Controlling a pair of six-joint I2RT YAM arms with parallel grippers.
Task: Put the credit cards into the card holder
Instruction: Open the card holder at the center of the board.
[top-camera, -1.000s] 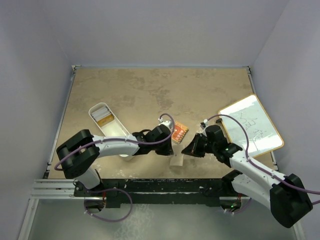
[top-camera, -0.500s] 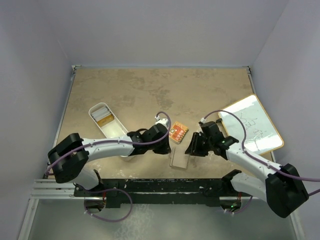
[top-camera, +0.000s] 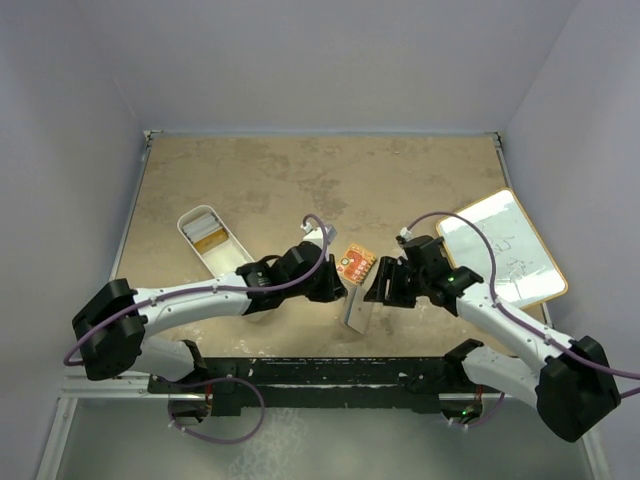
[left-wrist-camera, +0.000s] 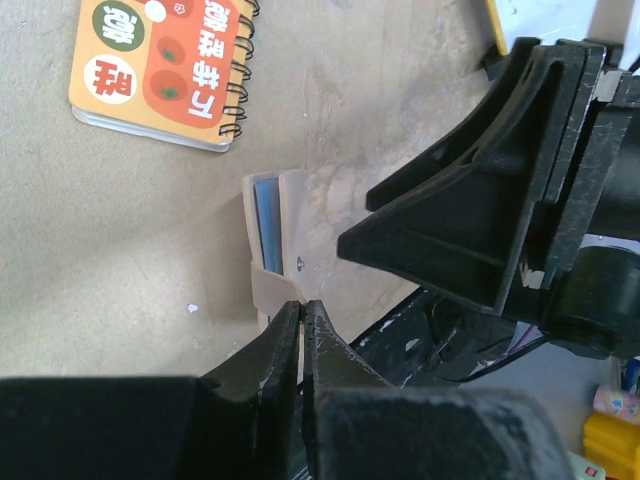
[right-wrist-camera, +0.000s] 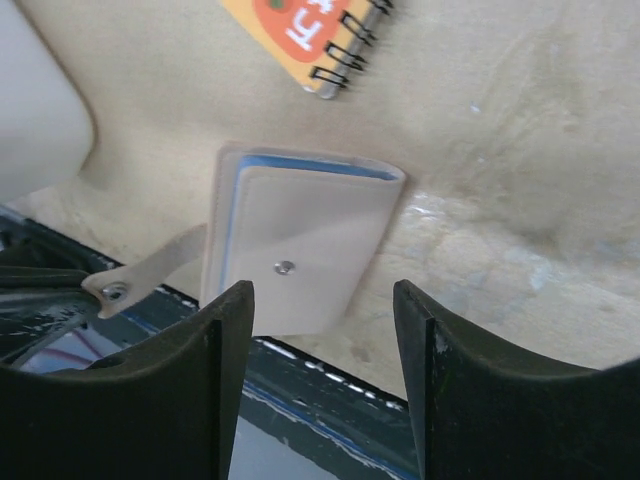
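The beige card holder (top-camera: 357, 310) sits near the table's front edge, between both grippers. A blue credit card (left-wrist-camera: 266, 222) shows as a thin edge inside the card holder (left-wrist-camera: 292, 215). My left gripper (top-camera: 336, 290) is shut (left-wrist-camera: 301, 308), pinching the holder's thin beige snap tab (right-wrist-camera: 150, 272). Just right of the holder, my right gripper (top-camera: 373, 292) is open. In the right wrist view its fingers (right-wrist-camera: 322, 295) straddle the card holder (right-wrist-camera: 310, 245) without touching it, and the card's blue edge (right-wrist-camera: 310, 162) lines the top.
An orange-red spiral notebook (top-camera: 357, 264) lies just behind the holder. A long white bin (top-camera: 238, 262) at the left holds stacked cards (top-camera: 207, 232) at its far end. A wood-framed whiteboard (top-camera: 502, 250) lies at the right. The table's front edge is right by the holder.
My right gripper has gone from shut to open. The left arm has moved up, still pinching the tab. The holder has shifted slightly away from the front edge.
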